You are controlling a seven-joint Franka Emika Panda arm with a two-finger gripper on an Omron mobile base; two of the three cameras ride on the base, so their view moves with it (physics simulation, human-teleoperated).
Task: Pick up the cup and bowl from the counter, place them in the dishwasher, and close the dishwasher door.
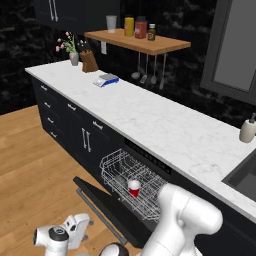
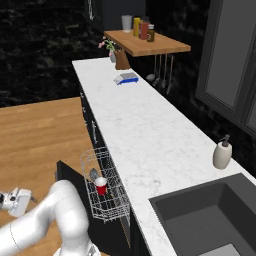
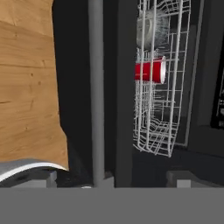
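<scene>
Black drop-down dishwasher door (image 1: pixel 107 205) with the long thin silver bar handle (image 3: pixel 96 87) is what's right in front of your hand now, so you're basically on the last step. Your jaws (image 1: pixel 75 227) are spread about as wide as they go and holding nothing, hovering low over the wooden floor (image 1: pixel 30 165) just beside the outer edge of the lowered door. In the hand view the handle runs straight up between the two fingertips (image 3: pixel 46 177), close, though I can't tell if anything's touching yet.

Just past the door, the white wire rack (image 1: pixel 117 170) is pulled out, with the small red tapered cup with the white rim (image 1: pixel 134 188) sitting in it. The shallow speckled grey bowl (image 2: pixel 94 174) lies right next to it in the same rack, looks tipped on its side.

Further back, the long white marble surface (image 1: pixel 150 115) has neither of them on it. So loading looks done; what's left for you is swinging that door up and shut.
</scene>
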